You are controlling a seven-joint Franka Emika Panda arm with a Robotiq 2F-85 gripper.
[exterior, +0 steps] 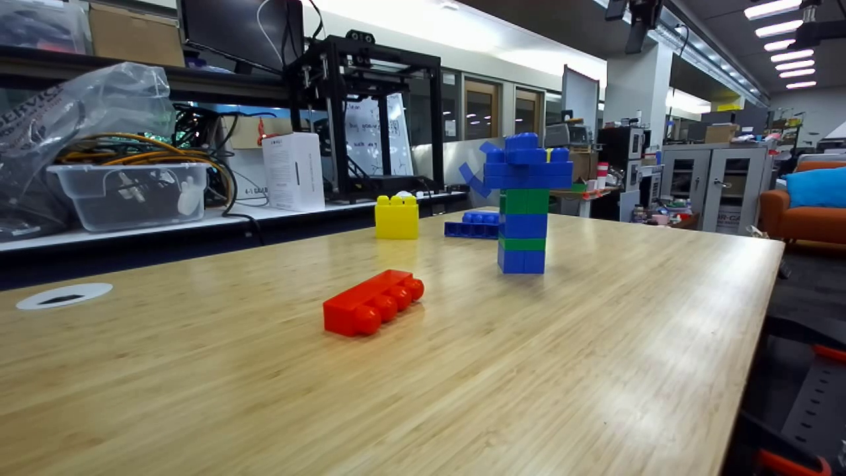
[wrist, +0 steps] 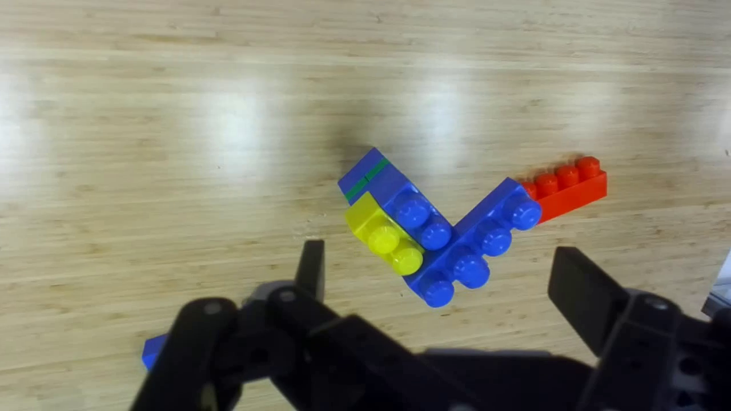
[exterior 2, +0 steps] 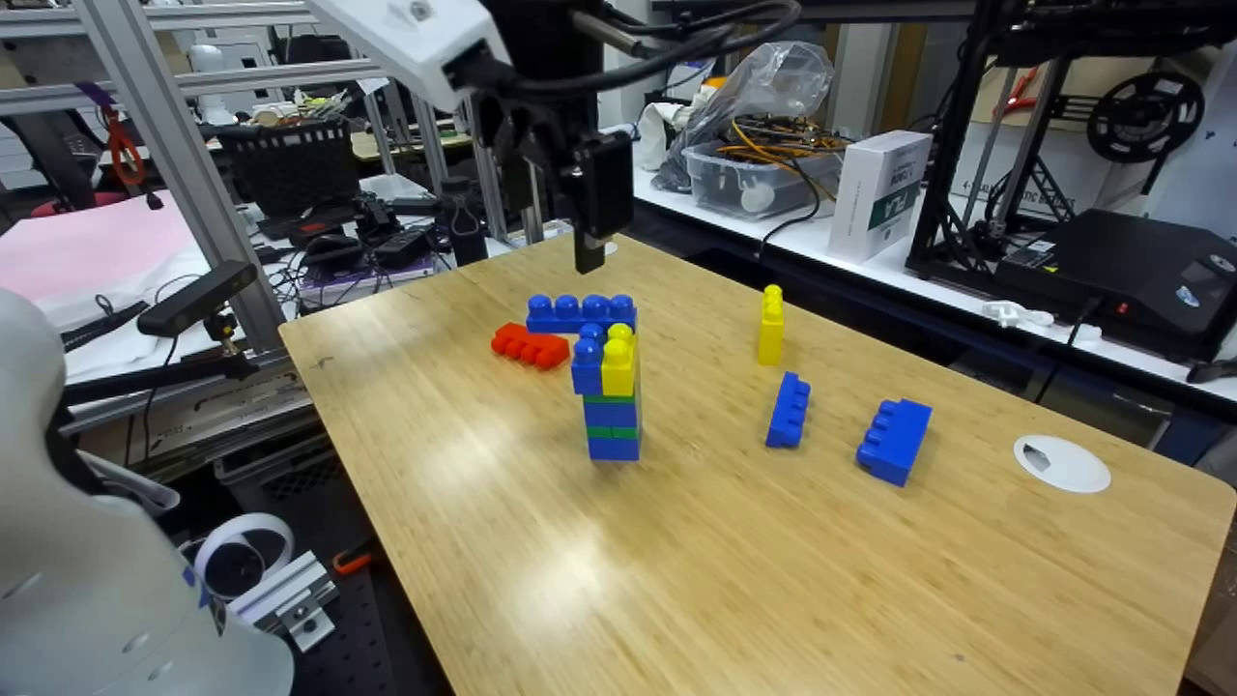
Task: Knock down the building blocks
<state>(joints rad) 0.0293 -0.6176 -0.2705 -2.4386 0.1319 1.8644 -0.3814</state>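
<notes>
The studded building-block tower (exterior: 523, 225) is being supported upright by the worktop (exterior: 595, 370), while the gripper (wrist: 440, 271) (spread wide, gripping nothing) is being held higher and apart, presumably for aligning a toppling push.

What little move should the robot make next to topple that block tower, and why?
Probably lower the open jaws a little: they hang higher than the building blocks, which stand stacked upright, so a sideways push from here would likely miss.

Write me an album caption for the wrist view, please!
Looking down past the open end effector at a blue, yellow and green block tower, with a red brick peeking out behind.
</notes>
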